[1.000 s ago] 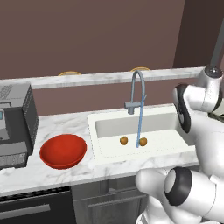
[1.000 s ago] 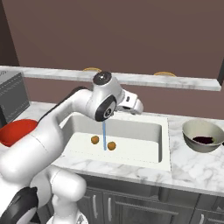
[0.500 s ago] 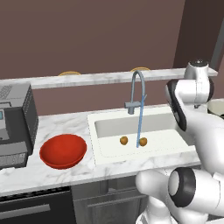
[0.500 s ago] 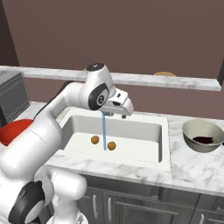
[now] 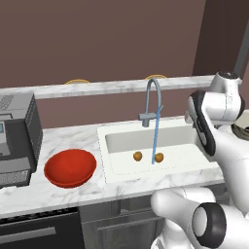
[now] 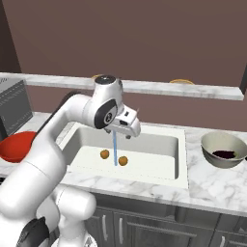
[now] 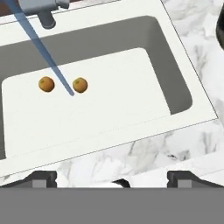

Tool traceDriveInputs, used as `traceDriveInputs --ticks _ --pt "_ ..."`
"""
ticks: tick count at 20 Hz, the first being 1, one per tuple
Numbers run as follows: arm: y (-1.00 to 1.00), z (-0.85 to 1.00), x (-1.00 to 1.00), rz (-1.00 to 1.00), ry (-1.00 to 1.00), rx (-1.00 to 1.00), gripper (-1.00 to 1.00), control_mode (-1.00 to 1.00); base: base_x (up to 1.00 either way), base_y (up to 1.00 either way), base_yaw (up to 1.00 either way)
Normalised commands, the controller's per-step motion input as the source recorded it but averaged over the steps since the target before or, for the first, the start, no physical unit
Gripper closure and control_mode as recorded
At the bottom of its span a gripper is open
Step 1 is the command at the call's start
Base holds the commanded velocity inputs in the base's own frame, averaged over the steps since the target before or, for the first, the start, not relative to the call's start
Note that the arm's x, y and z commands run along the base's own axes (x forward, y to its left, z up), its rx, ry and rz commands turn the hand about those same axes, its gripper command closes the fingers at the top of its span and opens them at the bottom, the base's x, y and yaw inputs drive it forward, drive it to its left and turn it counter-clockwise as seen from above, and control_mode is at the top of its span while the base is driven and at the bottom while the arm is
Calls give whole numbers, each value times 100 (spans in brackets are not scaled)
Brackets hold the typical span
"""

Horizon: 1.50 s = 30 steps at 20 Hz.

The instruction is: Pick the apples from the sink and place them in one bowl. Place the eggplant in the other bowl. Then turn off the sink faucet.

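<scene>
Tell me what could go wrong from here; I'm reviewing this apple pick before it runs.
Water runs from the faucet and lands between the two apples, so the open end effector may descend through the stream. The apples lie close together; grasping one could nudge the other and set it rolling across the sink.

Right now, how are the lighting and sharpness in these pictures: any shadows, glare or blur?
Hand view: flat even light, the two apples and crisp, the sink walls shaded grey, no glare. Left base view: the red bowl shows soft shading inside, the faucet is sharp. Right base view: the grey bowl is clear, no motion blur on the arm.
</scene>
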Motion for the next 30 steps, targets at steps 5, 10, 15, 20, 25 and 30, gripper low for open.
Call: traceDriveInputs --ticks 5,10,15,20,25,30 --pt "46 -25 2 5 2 0 -100 -100 0 0 0" --pt "45 -22 23 8 5 0 -100 -100 0 0 0" --pt "32 -24 29 9 2 0 -100 -100 0 0 0" --pt "16 -32 19 7 0 0 -100 -100 0 0 0" --pt "5 -42 14 5 -1 1 -100 -100 0 0 0" --pt "1 -39 26 5 0 0 -100 -100 0 0 0"
